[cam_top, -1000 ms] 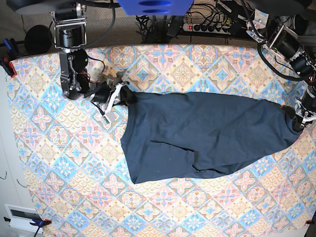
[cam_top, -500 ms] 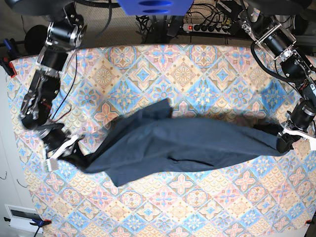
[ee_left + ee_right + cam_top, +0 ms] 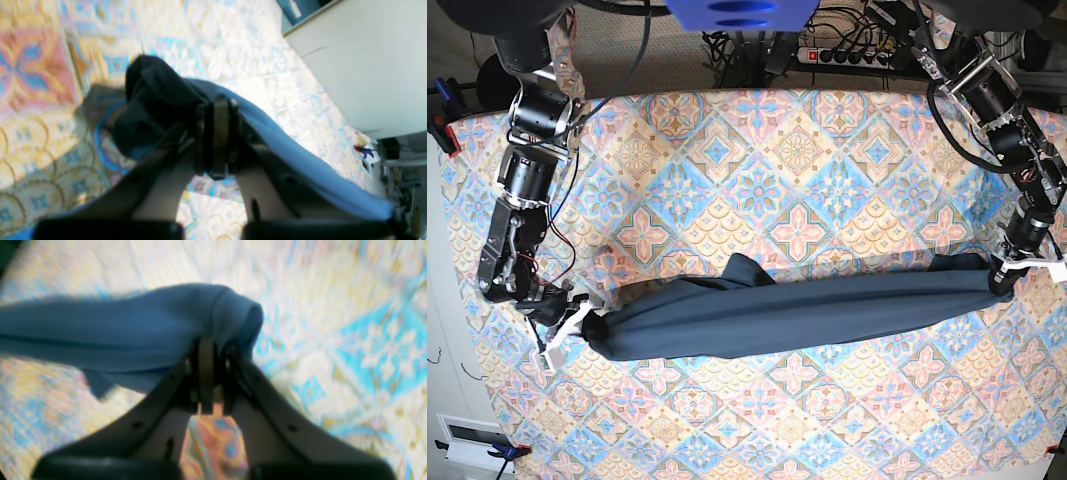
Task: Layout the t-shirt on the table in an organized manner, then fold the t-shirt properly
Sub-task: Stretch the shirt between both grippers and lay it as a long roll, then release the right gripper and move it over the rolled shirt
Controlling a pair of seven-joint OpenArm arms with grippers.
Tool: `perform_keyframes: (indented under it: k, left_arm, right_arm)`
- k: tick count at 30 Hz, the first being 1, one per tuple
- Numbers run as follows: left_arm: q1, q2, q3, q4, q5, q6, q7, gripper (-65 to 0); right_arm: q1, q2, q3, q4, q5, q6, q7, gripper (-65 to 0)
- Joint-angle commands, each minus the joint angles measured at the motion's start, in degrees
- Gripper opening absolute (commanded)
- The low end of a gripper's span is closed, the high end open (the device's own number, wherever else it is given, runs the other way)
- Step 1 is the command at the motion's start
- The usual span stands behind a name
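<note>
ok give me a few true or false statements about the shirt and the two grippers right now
1. The t-shirt is stretched into a long band between the two arms. True.
2. The left gripper is open and clear of the cloth. False: it is shut on one end of the t-shirt.
3. The right gripper is shut on the other end. True.
4. The t-shirt is folded into a neat square. False: it is bunched lengthwise, not folded.
5. The t-shirt hangs off the table edge. False: all of it lies over the patterned cloth.
</note>
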Motion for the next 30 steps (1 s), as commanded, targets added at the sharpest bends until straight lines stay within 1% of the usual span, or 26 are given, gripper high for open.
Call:
perform_keyframes:
  k: [1, 3, 5, 7, 9, 10, 13, 15, 18, 20, 23, 25, 27, 29, 30]
  left_arm:
    - [-1.58, -1.30, -0.15, 0.13, -1.11, -0.40, -2.86, -65.0]
    - [-2.02, -1.21, -0.15, -1.63, -0.23, -0.40, -3.65, -65.0]
    - [-3.07, -0.60, -0.15, -2.42, 1.09, -0.40, -3.83, -65.0]
    - [-3.51, -0.16, -0.15, -2.33, 2.49, -0.40, -3.83, -65.0]
    - [-3.69, -0.16, -0.15, -2.33, 3.11, -0.40, -3.83, -65.0]
    - [-3.69, -0.16, -0.15, -2.33, 3.02, -0.40, -4.27, -65.0]
    - [-3.78, -0.16, -0.15, -2.33, 3.02, -0.40, -4.53, -65.0]
    - [-4.66, -0.07, -0.15, -2.33, 3.02, -0.40, -4.44, -65.0]
    - [-5.53, -0.07, -0.15, -2.42, 3.11, -0.40, -4.27, -65.0]
    - [-6.24, -0.07, -0.15, -2.33, 3.11, -0.40, -4.27, -65.0]
    - [-8.17, -0.07, -0.07, -2.33, 3.20, -0.40, -3.30, -65.0]
    - [-9.31, 0.02, -0.07, -2.15, 3.11, -0.40, -1.81, -65.0]
    - [-10.19, 0.72, -0.07, -2.15, 3.11, -0.40, -1.19, -65.0]
    - [-10.63, 0.90, -0.07, -2.07, 3.11, -0.40, -0.84, -65.0]
    - [-10.63, 0.90, -0.07, -2.07, 3.11, -0.40, -0.84, -65.0]
  right_arm:
    - [2.35, 0.07, -0.33, 0.52, -0.57, 0.10, 2.51, -64.5]
    - [2.17, -1.78, -1.82, 0.61, -4.53, 0.10, 5.33, -61.2]
    - [2.08, -1.87, -3.76, 0.61, -6.64, 0.10, 6.38, -54.5]
    - [1.99, -1.95, -5.78, 1.05, -6.73, 0.10, 6.73, -46.1]
    - [1.64, -1.95, -7.28, 4.83, -6.55, 0.10, 6.47, -40.1]
    - [-0.20, -1.95, -8.24, 7.46, -6.55, 0.10, 6.38, -38.1]
    - [-7.85, -1.78, -12.55, 17.40, -6.55, 0.10, 6.47, -37.4]
    - [-11.81, -1.60, -14.31, 23.20, -6.55, 0.10, 6.38, -37.4]
    - [-18.05, 1.03, -18.18, 30.67, -6.55, 0.10, 6.91, -37.5]
    - [-21.21, 1.65, -23.36, 34.19, -6.64, 0.10, 7.79, -39.1]
    - [-23.15, 2.71, -31.01, 35.68, -6.81, 0.10, 11.57, -41.9]
    - [-22.97, 2.79, -34.62, 35.51, -6.81, 0.10, 12.62, -42.1]
    - [-22.97, 2.62, -36.55, 34.80, -6.81, 0.10, 12.62, -42.1]
    - [-22.53, 2.53, -37.08, 32.52, -7.08, 0.10, 12.62, -42.1]
    - [-21.57, 2.44, -37.17, 31.29, -8.13, 0.10, 12.71, -42.1]
